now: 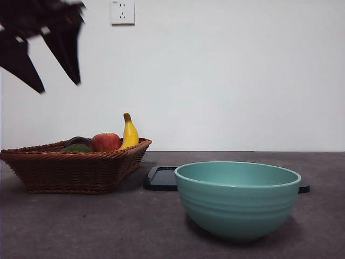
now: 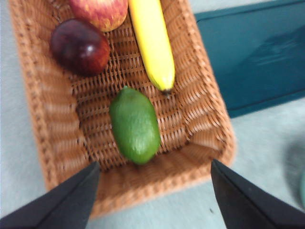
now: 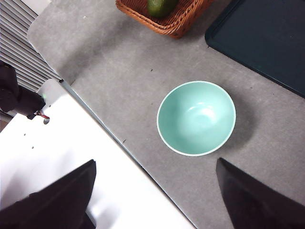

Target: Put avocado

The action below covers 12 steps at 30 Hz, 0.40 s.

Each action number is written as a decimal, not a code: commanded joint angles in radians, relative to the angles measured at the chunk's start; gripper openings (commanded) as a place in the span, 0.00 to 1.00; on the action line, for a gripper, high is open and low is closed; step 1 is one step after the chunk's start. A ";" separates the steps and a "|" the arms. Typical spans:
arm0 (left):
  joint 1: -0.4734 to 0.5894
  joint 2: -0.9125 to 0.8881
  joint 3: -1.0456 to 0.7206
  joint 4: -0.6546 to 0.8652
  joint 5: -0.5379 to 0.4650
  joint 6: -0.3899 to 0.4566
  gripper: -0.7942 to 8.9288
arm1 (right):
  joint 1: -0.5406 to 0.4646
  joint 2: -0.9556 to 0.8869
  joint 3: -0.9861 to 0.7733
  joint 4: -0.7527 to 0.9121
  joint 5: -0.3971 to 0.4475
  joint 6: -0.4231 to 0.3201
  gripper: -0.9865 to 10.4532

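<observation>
Avocado [image 2: 135,125] in basket [image 1: 75,170], left of bowl [image 1: 237,199].

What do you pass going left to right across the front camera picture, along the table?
Wicker basket holding the fruit → dark tray lying flat behind → teal bowl, nearest the camera. Above the basket, at the top left corner, hangs the left gripper, jaws open.

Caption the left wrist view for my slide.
Open left tool hovers over the wicker basket holding avocado, banana, apple and plum.
</observation>
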 commanded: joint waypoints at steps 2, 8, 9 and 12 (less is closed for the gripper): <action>-0.017 0.114 0.046 0.026 -0.038 -0.003 0.47 | 0.006 0.009 0.019 0.010 0.000 -0.008 0.44; -0.027 0.240 0.060 0.078 -0.087 -0.001 0.47 | 0.006 0.009 0.020 0.010 0.000 -0.007 0.44; -0.027 0.256 0.060 0.085 -0.096 -0.002 0.47 | 0.006 0.009 0.019 0.010 0.000 -0.007 0.44; -0.027 0.302 0.060 0.107 -0.109 -0.001 0.47 | 0.006 0.009 0.020 0.010 0.000 -0.007 0.44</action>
